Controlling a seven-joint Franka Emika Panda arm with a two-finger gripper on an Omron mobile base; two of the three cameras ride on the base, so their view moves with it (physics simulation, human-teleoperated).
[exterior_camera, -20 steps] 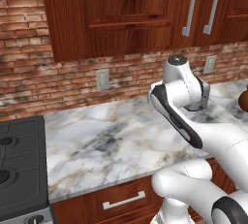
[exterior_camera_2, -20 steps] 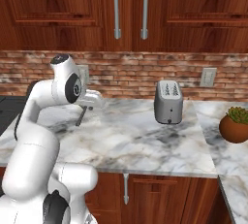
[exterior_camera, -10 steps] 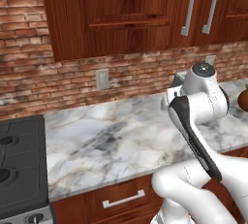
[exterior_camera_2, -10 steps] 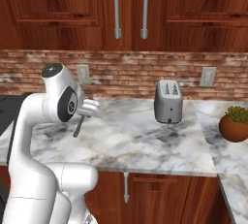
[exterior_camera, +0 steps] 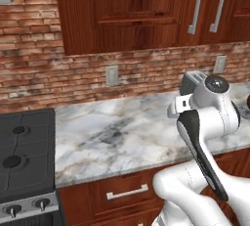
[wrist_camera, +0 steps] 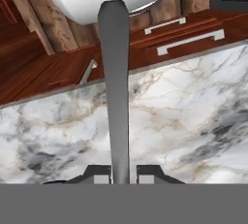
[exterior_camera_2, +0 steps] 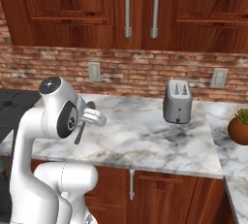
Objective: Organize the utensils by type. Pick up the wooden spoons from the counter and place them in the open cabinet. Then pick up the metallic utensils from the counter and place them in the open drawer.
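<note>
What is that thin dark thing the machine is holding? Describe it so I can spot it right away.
Start at the marble counter, then find the white arm at its left end. Hanging from the gripper above the stone is a metal spoon. Unlike the boxy toaster farther right, it is a slim, dark grey stick.

White glossy arm [exterior_camera: 205,122], dark joint bands

One metal spoon [wrist_camera: 117,97], one toaster [exterior_camera_2: 177,101], two wall outlets [exterior_camera_2: 94,72], one potted plant [exterior_camera_2: 239,127]
</note>
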